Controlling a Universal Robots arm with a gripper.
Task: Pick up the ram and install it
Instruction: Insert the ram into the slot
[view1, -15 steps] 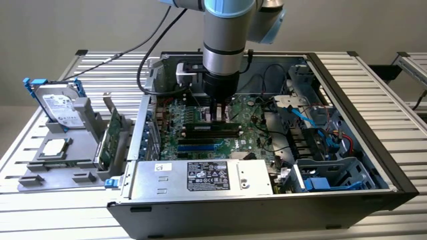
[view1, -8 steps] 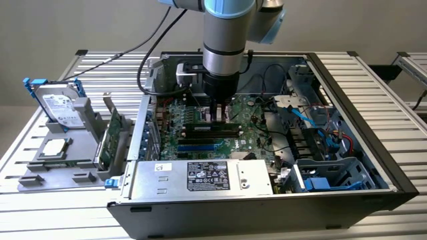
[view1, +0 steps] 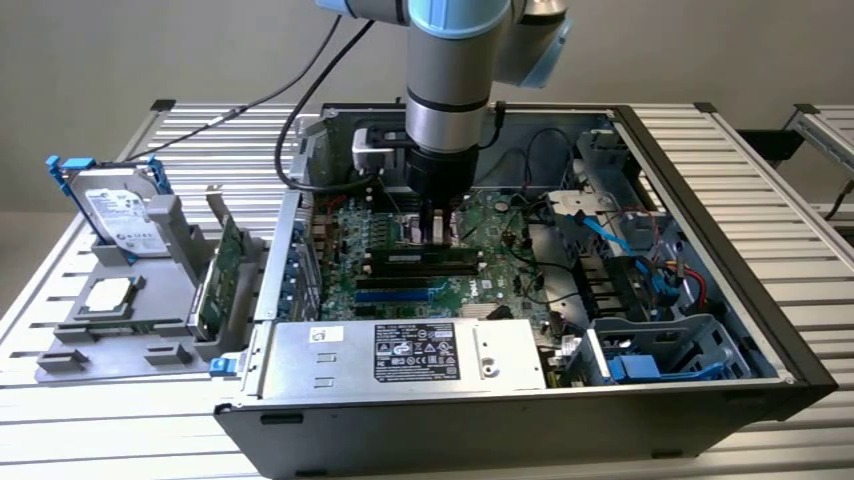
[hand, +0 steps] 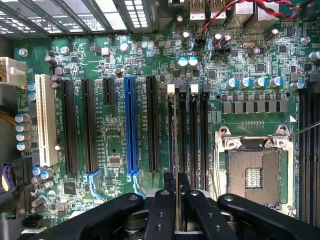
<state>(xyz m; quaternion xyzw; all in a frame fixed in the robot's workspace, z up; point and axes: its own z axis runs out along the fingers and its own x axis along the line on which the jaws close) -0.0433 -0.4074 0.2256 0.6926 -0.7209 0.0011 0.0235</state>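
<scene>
In the wrist view the ram (hand: 174, 165) shows edge-on as a thin strip between my black fingers (hand: 160, 212), running along the outermost of the black memory slots (hand: 192, 135) beside the CPU socket (hand: 255, 172). My gripper (hand: 176, 192) is shut on it. Whether the stick is seated in the slot or just above it, I cannot tell. In the exterior view my gripper (view1: 437, 232) points straight down inside the open computer case (view1: 747, 290), just over the memory slots (view1: 420, 262) on the green motherboard (view1: 501, 250).
On a grey holder (view1: 127, 325) at the exterior view's left stand a hard drive (view1: 120, 215) and a green expansion card (view1: 224, 270). The metal power supply (view1: 407, 352) lies at the case front, and cables (view1: 627, 240) and a blue drive bay (view1: 661, 345) crowd the exterior view's right.
</scene>
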